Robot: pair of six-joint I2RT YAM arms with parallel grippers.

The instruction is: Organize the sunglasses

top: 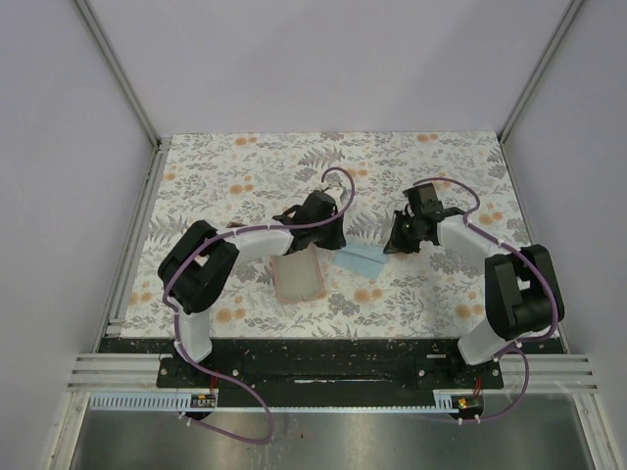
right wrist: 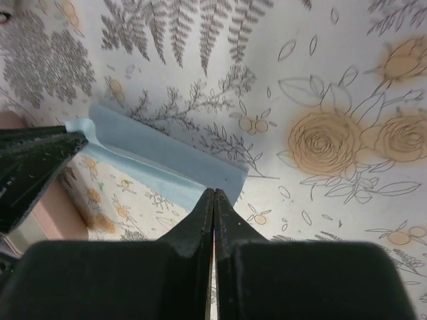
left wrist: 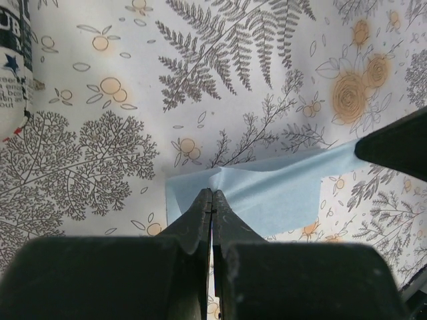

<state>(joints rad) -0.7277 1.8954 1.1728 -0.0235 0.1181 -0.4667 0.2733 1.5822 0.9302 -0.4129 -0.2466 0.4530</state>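
Note:
No sunglasses show in any view. A light blue cloth lies on the floral table between the two arms. My left gripper is shut on its left end, and in the left wrist view the closed tips pinch a raised fold of the cloth. My right gripper is shut on the other end. In the right wrist view its closed tips bite the near edge of the cloth, which is folded lengthwise.
A pink oblong case lies under the left forearm, and its edge also shows in the right wrist view. A strip of the stars-and-stripes pouch shows at the left wrist view's left edge. White walls enclose the table.

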